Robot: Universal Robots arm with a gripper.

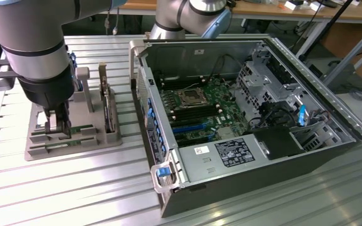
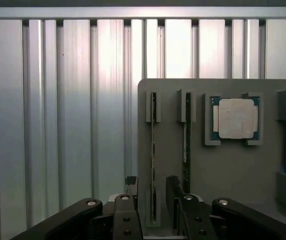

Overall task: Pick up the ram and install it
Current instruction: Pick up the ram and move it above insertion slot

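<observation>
Ribbed metal desk, grey holder beside open computer case | step: pick-up, grasp not yet made | ram: standing on edge in holder slot | jaws: part open, empty, straddling ram, seemingly not touching | next: calls for square, centred squeeze on thin board; second stick close by

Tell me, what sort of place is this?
Probably a robotics lab or workshop: a robot arm reaches into a parts holder, an opened computer case lies on a ribbed metal table, and workbenches stand behind.
</observation>
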